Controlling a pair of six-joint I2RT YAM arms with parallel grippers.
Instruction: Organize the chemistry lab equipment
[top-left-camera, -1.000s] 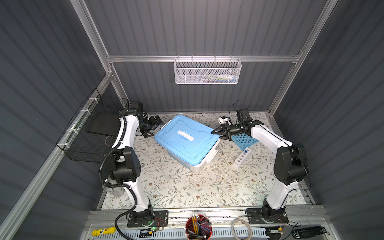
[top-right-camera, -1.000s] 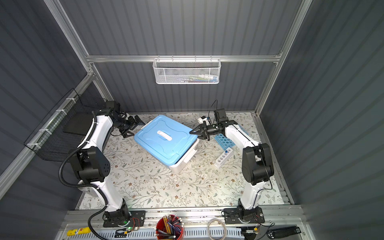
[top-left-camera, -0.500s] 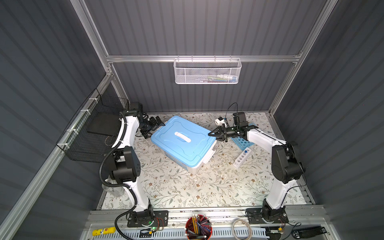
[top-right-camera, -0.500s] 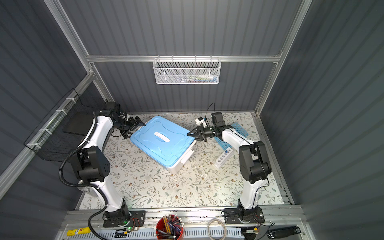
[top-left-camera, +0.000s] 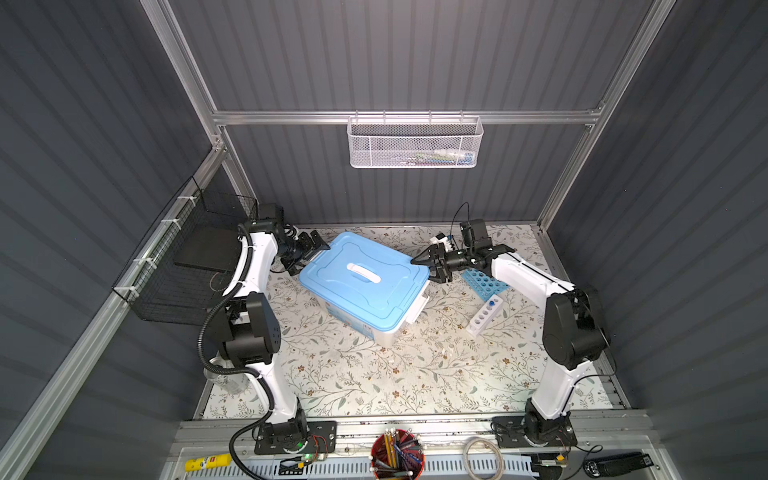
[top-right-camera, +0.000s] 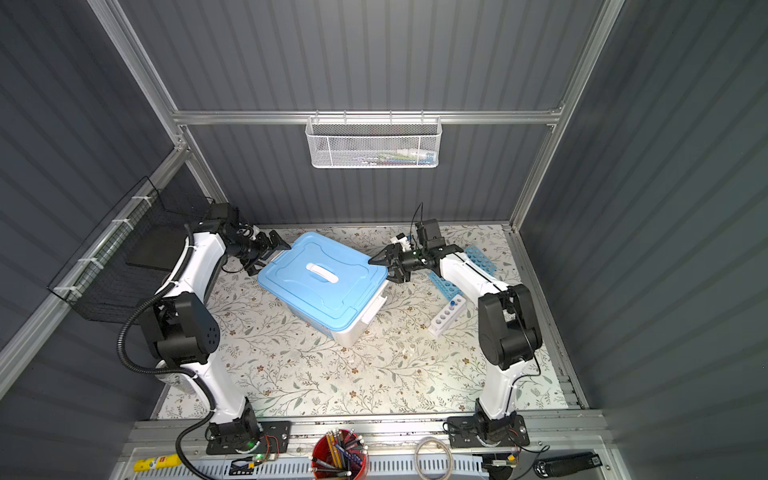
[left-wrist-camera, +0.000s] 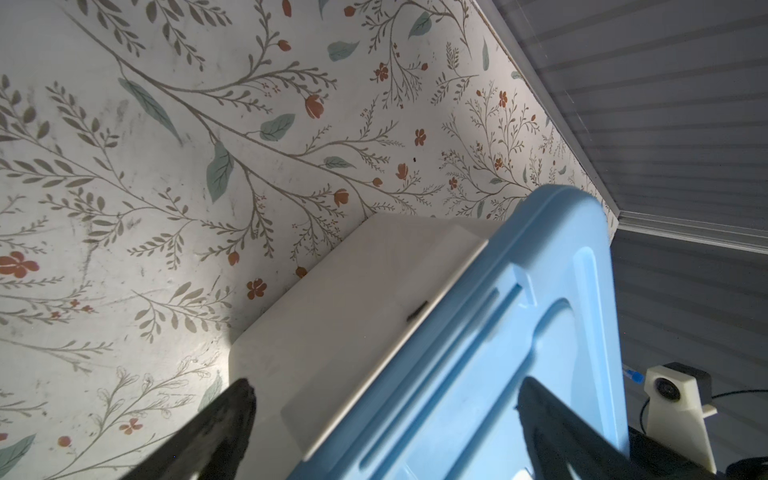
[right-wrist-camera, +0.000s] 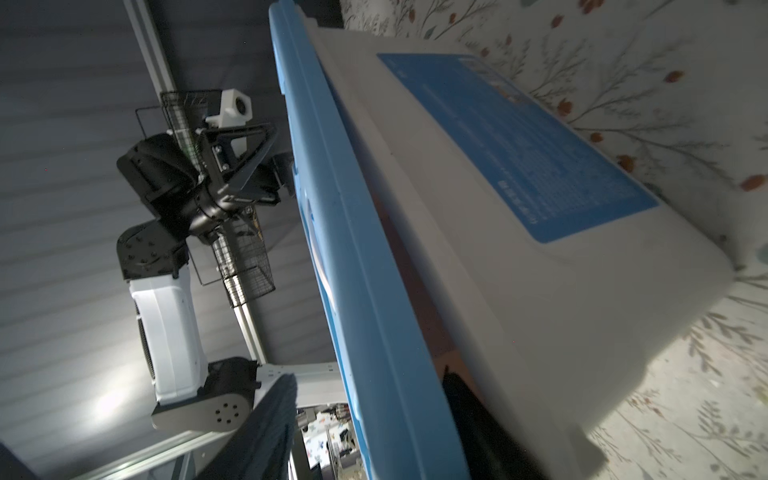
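Blue-lidded box (top-left-camera: 361, 286) sits mid-table in both top views. Left gripper (top-left-camera: 311, 258) gapes wide at its 10 o'clock corner. The right gripper (top-left-camera: 426, 270) is partly spread at 3 o'clock, holding nothing. Capped tube (top-left-camera: 491, 303) stands in white rack (top-left-camera: 482, 318), 4 o'clock of box. Left wrist: fingers (left-wrist-camera: 232, 415) straddle the corner, well spread. Right wrist also shows lid rim (right-wrist-camera: 357, 291) btwn jaws w/ gaps. Prob. lid-off next: bite both corners evenly, lift together.
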